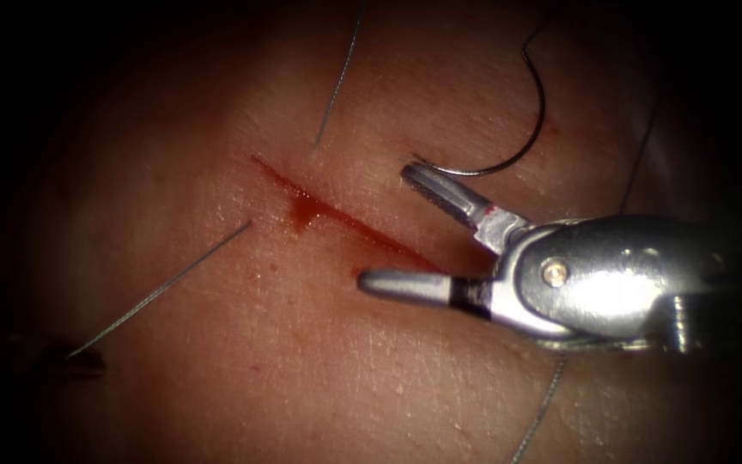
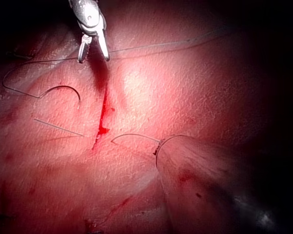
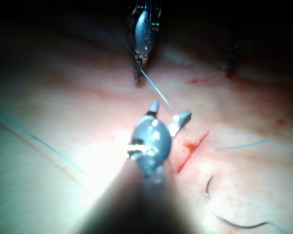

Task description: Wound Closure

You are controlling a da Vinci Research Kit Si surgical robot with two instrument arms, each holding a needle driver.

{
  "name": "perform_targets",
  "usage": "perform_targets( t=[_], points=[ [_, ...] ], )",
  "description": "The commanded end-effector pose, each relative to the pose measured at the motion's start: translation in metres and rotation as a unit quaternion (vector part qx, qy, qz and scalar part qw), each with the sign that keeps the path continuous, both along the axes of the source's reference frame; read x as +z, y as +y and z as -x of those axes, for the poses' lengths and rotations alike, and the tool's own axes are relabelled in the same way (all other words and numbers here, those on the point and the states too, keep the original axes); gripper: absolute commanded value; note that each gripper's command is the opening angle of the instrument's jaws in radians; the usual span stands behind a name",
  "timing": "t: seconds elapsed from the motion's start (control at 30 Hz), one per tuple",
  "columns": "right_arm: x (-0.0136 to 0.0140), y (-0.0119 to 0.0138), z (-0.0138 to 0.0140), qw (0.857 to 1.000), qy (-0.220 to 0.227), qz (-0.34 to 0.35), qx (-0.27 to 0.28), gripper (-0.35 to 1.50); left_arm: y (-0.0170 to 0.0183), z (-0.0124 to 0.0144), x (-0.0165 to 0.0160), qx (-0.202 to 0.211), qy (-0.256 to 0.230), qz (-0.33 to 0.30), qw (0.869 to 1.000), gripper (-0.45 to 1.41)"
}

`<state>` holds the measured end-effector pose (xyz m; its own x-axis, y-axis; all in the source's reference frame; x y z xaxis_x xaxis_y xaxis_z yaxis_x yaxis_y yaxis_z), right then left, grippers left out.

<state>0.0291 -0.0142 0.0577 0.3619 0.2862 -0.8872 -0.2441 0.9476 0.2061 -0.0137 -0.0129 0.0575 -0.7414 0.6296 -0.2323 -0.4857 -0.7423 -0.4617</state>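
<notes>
Meanwhile, right tool (image 1: 392,232) wide open, empty.

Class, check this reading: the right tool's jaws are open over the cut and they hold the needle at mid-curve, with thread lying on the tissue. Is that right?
One thing is wrong: the right tool holds nothing. Its jaws are open over the cut, and the needle lies free on the tissue, right of the cut. The endoscope view shows it. Thread does lie on the tissue.
</notes>
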Motion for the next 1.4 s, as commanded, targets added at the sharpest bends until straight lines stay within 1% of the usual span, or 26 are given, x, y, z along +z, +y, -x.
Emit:
perform_targets(
  t=[0.03, 0.13, 0.2, 0.23, 0.3, 0.33, 0.37, 0.4, 0.5, 0.57, 0.7, 0.8, 0.87, 0.93, 1.1, 1.2, 1.23, 1.27, 1.4],
  points=[
    [0.0006, -0.0009, -0.0011, 1.000, 0.003, -0.002, -0.011, 1.30, -0.0004, 0.0009, 0.0009, 0.002, 0.000, 0.002, 1.000, -0.45],
    [0.0010, -0.0010, -0.0019, 0.999, -0.005, 0.006, -0.038, 1.18, 0.0002, 0.0020, 0.0013, 0.009, -0.005, 0.002, 1.000, -0.45],
    [0.0013, -0.0007, -0.0026, 0.999, -0.014, 0.012, -0.042, 1.15, 0.0007, 0.0026, 0.0015, 0.014, -0.008, 0.001, 1.000, -0.45],
    [0.0016, -0.0003, -0.0034, 0.998, -0.024, 0.018, -0.052, 1.04, 0.0013, 0.0031, 0.0016, 0.016, -0.009, 0.003, 1.000, -0.45],
    [0.0020, -0.0002, -0.0042, 0.997, -0.030, 0.028, -0.067, 0.96, 0.0022, 0.0037, 0.0015, 0.016, -0.016, 0.007, 1.000, -0.45],
    [0.0024, -0.0002, -0.0047, 0.996, -0.032, 0.033, -0.078, 0.86, 0.0027, 0.0039, 0.0014, 0.015, -0.019, 0.008, 1.000, -0.45],
    [0.0027, -0.0002, -0.0050, 0.995, -0.038, 0.038, -0.084, 0.83, 0.0032, 0.0042, 0.0013, 0.014, -0.022, 0.009, 1.000, -0.45],
    [0.0036, -0.0003, -0.0057, 0.991, -0.064, 0.055, -0.100, 0.79, 0.0039, 0.0045, 0.0012, 0.015, -0.023, 0.008, 1.000, -0.45],
    [0.0049, -0.0003, -0.0068, 0.985, -0.099, 0.082, -0.115, 0.73, 0.0051, 0.0052, 0.0011, 0.019, -0.024, 0.009, 0.999, -0.45],
    [0.0052, -0.0002, -0.0073, 0.982, -0.112, 0.099, -0.118, 0.69, 0.0054, 0.0055, 0.0010, 0.020, -0.024, 0.010, 0.999, -0.45],
    [0.0055, 0.0007, -0.0081, 0.969, -0.153, 0.149, -0.125, 0.62, 0.0057, 0.0062, 0.0008, 0.026, -0.026, 0.014, 0.999, -0.45],
    [0.0055, 0.0010, -0.0089, 0.961, -0.163, 0.178, -0.137, 0.61, 0.0059, 0.0066, 0.0008, 0.027, -0.026, 0.015, 0.999, -0.45],
    [0.0054, 0.0009, -0.0097, 0.952, -0.177, 0.202, -0.146, 0.59, 0.0060, 0.0067, 0.0008, 0.029, -0.027, 0.016, 0.999, -0.45],
    [0.0052, 0.0008, -0.0107, 0.944, -0.187, 0.225, -0.155, 0.59, 0.0063, 0.0069, 0.0007, 0.028, -0.027, 0.015, 0.999, -0.45],
    [0.0049, 0.0002, -0.0120, 0.929, -0.202, 0.263, -0.165, 0.57, 0.0068, 0.0070, 0.0004, 0.027, -0.031, 0.016, 0.999, -0.45],
    [0.0054, 0.0000, -0.0121, 0.928, -0.205, 0.265, -0.165, 0.57, 0.0068, 0.0070, 0.0003, 0.030, -0.032, 0.017, 0.999, -0.45],
    [0.0059, -0.0001, -0.0121, 0.927, -0.206, 0.266, -0.166, 0.57, 0.0068, 0.0070, 0.0002, 0.029, -0.031, 0.017, 0.999, -0.45],
    [0.0065, -0.0003, -0.0123, 0.926, -0.209, 0.267, -0.168, 0.56, 0.0068, 0.0071, 0.0002, 0.031, -0.032, 0.018, 0.999, -0.45],
    [0.0075, -0.0007, -0.0130, 0.920, -0.216, 0.276, -0.176, 0.42, 0.0068, 0.0072, 0.0002, 0.031, -0.032, 0.018, 0.999, -0.45]
  ],
)
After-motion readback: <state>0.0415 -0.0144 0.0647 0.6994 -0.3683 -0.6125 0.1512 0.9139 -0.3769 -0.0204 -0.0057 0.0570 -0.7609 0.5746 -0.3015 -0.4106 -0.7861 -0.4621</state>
